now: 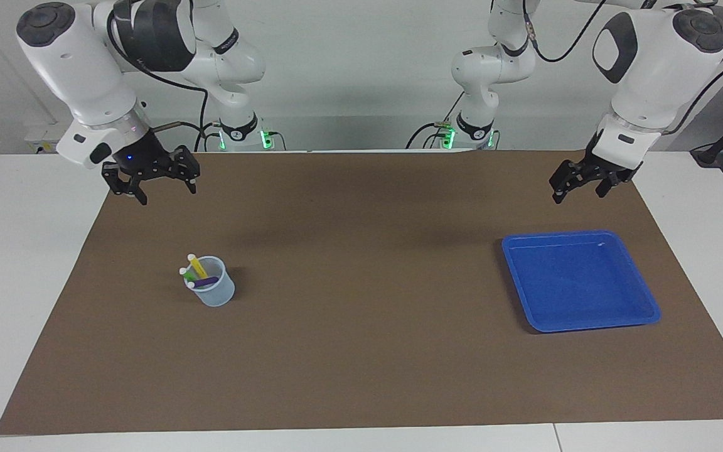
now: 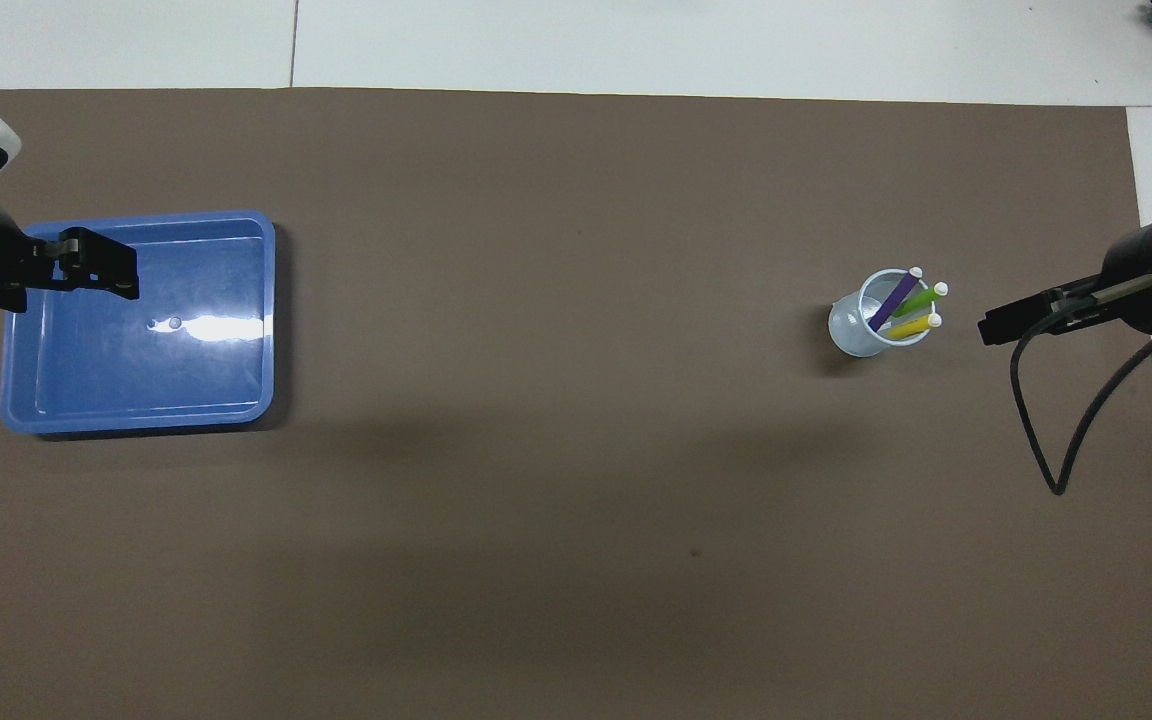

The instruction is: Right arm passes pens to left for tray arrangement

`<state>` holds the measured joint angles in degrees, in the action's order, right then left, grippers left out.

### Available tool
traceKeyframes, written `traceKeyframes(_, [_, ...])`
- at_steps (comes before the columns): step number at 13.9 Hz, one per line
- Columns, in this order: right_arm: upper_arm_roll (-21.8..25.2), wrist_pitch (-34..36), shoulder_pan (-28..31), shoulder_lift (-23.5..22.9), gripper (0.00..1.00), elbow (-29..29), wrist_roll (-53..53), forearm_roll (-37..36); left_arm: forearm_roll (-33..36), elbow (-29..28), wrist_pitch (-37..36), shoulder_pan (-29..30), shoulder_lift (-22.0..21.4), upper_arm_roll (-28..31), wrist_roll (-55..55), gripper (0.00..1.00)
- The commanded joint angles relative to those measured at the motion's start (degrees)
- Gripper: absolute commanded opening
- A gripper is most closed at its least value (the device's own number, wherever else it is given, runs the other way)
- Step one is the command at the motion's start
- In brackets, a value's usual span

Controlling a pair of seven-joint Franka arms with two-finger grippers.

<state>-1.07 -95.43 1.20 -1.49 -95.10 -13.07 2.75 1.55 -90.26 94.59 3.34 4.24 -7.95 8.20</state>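
Three slim pens (image 1: 198,274) leaning in a translucent round cup (image 1: 215,290), glossy blue rimmed tray (image 1: 587,317) toward the left arm's end of the matte brown surface (image 1: 361,351), right end effector (image 1: 159,192) and left end effector (image 1: 578,191) raised, fingers apart, holding nothing

High facing camera, steep overhead camera, both covering the brown mat (image 1: 361,351)

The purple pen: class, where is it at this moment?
The purple pen stands in the cup with the green pen and yellow pen, on the mat toward the right arm's end of the table.
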Motion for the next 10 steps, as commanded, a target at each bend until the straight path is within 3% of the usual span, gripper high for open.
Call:
traceKeyframes(1, [-0.5, 0.2, 0.6, 1.1, 1.0, -1.3, 1.3, -1.3, -0.8, -1.8, 0.4, -0.1, -1.8, 0.4, 0.1, 1.0])
traceKeyframes(10, [-0.4, -0.2, 0.7, 1.1, 1.0, -1.3, 1.2, -1.7, -0.8, -1.8, 0.4, -0.1, -1.8, 0.4, 0.2, 1.0])
